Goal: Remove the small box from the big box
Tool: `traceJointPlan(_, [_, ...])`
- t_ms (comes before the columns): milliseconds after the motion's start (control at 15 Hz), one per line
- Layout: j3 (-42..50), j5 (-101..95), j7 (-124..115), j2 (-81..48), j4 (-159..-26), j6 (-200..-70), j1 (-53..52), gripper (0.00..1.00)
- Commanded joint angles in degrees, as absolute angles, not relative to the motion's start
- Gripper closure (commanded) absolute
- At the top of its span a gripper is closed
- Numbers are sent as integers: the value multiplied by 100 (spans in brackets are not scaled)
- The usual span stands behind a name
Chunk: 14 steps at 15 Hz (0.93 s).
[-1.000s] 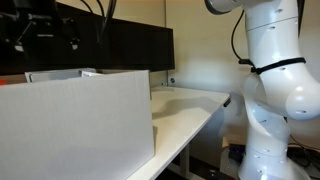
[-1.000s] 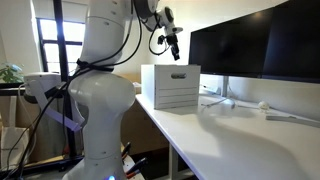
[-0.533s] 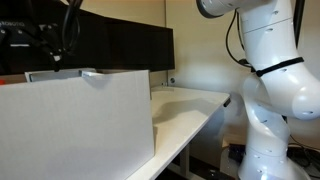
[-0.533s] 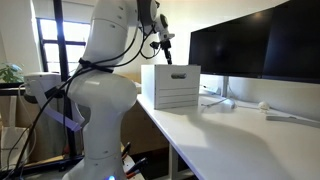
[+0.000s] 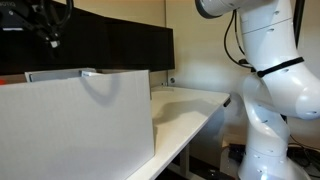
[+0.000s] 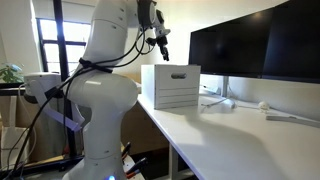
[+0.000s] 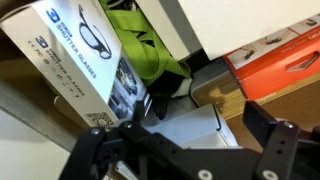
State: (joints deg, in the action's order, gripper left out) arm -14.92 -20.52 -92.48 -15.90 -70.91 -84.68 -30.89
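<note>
— What has the white, round-jointed robot arm (image 6: 100,95) done this last second?

— Carried its wrist a touch toward nine o'clock over the big box (image 6: 172,88), the plain white card one with a hand hole. It hasn't dipped below the rim.

— And the black two-fingered claw (image 6: 160,45)?

— Hanging high at twelve o'clock above the opening in both exterior views. In the wrist view its jaws are spread wide, with nothing held between them.

— So where's the small box (image 7: 80,60)?

— Down inside, I reckon. It's the white carton with blue lettering and a picture of glasses, at ten o'clock from the claw. An orange-red carton (image 7: 275,65) lies at two and something crumpled and bright green (image 7: 145,45) at twelve. From outside, the walls hide it.

— Meaning?

— It's lining up, not grasping yet. The descent and the lift are both to come.
</note>
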Motion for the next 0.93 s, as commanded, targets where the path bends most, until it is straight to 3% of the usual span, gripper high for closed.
traceJointPlan(0, [-1500, -2063, -9267, -1535, -6955, -8117, -3147, 0])
traceJointPlan(867, [-1453, -1957, -9154, -1396, -7027, -8169, -3035, 0])
